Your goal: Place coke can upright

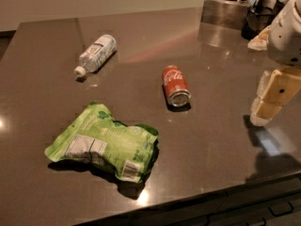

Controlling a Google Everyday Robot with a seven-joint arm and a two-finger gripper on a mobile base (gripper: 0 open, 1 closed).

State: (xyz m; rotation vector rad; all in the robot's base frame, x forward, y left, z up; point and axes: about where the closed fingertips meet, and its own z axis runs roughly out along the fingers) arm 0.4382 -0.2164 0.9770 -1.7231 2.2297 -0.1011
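The red coke can point(176, 85) lies on its side near the middle of the dark countertop point(216, 140), its silver end facing the front. My gripper point(269, 100) hangs above the counter at the right edge of the view, well to the right of the can and apart from it. It holds nothing that I can see.
A clear plastic water bottle point(96, 53) with a white cap lies on its side at the back left. A green snack bag point(105, 144) lies at the front left. Metal containers point(225, 8) and dark items stand at the back right. The counter's front edge runs along the bottom right.
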